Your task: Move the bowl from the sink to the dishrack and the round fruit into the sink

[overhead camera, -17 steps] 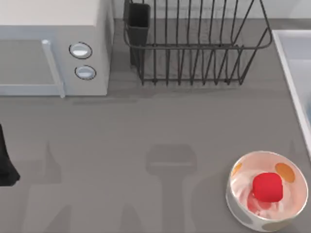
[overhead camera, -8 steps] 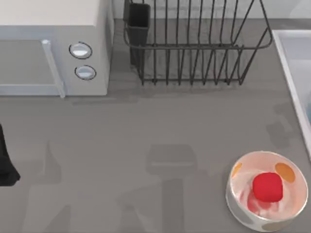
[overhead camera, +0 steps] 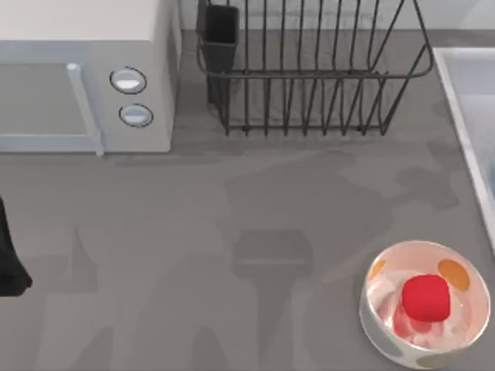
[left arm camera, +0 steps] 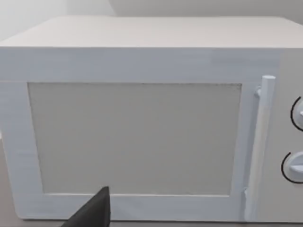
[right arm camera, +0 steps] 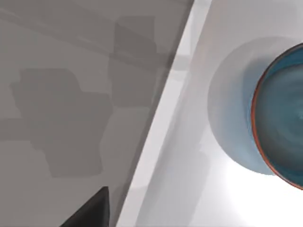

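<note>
The right arm is hovering beside the bowl (right arm camera: pixel 284 113) in the sink (right arm camera: pixel 189 156), probably preparing a grasp; its fingers' opening cannot be told.

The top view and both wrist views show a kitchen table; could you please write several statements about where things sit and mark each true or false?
1. The red round fruit lies in the white spotted bowl. True.
2. The teal-blue bowl stands in the dishrack. False: it sits in the sink.
3. The microwave door is shut. True.
4. The dishrack holds a plate. False: its tines are bare.
5. The cutlery cup is at the dishrack's right end. False: it is at the left end.
</note>
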You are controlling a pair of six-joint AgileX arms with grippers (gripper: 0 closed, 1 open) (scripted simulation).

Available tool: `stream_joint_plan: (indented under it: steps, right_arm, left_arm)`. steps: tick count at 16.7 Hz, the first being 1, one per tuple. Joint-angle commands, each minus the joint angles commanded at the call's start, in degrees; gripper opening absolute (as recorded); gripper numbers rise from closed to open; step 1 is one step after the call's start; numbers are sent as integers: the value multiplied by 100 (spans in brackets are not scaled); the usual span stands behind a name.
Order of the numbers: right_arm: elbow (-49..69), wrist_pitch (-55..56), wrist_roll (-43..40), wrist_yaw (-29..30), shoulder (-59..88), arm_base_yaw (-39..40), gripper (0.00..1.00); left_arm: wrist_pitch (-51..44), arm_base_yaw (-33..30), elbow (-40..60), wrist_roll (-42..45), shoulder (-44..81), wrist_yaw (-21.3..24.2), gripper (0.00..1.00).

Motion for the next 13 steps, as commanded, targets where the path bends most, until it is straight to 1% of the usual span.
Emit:
stream_joint_plan:
  steps: [4,7,13]
  right_arm:
    - [1733,-901,-122,63,1781,-436,100]
    - [2846,-1442,-132,143,2824,-788,100]
    - [4489,-2145,-10,347,4145,-1454,100]
  left_arm:
    - [0,0,0,0,0,0,100]
    - [0,0,0,0,0,0,100]
    - [0,0,0,0,0,0,100]
